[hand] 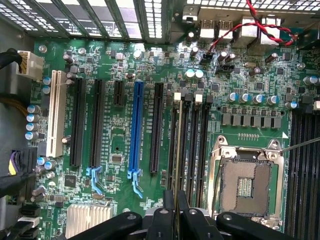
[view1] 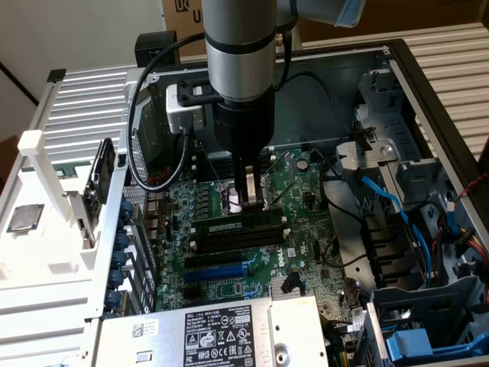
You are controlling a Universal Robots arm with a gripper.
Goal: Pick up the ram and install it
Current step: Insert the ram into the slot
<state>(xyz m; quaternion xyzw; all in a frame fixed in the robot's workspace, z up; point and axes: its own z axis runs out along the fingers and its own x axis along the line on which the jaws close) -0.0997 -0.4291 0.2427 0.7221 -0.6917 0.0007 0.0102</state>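
Note:
The ram (view1: pixel 229 224) is a thin green stick standing on edge along the bank of black memory slots (view1: pixel 237 243) on the motherboard. My gripper (view1: pixel 250 202) reaches straight down onto its top edge, inside the open computer case. In the wrist view the ram (hand: pixel 178 150) shows edge-on as a thin line running away from my gripper (hand: pixel 176 215), whose black fingers (hand: pixel 162 220) are shut on it. It lies in line with the memory slots (hand: pixel 197 150). I cannot tell which slot it is in or how deep it sits.
The open CPU socket (hand: pixel 245 185) lies beside the slots. The blue expansion slot (view1: pixel 221 270) and a power supply (view1: pixel 214 332) are nearer the camera. Blue cables (view1: pixel 382 202) and drive cages fill the exterior view's right. A white rack (view1: pixel 46 191) stands outside the case.

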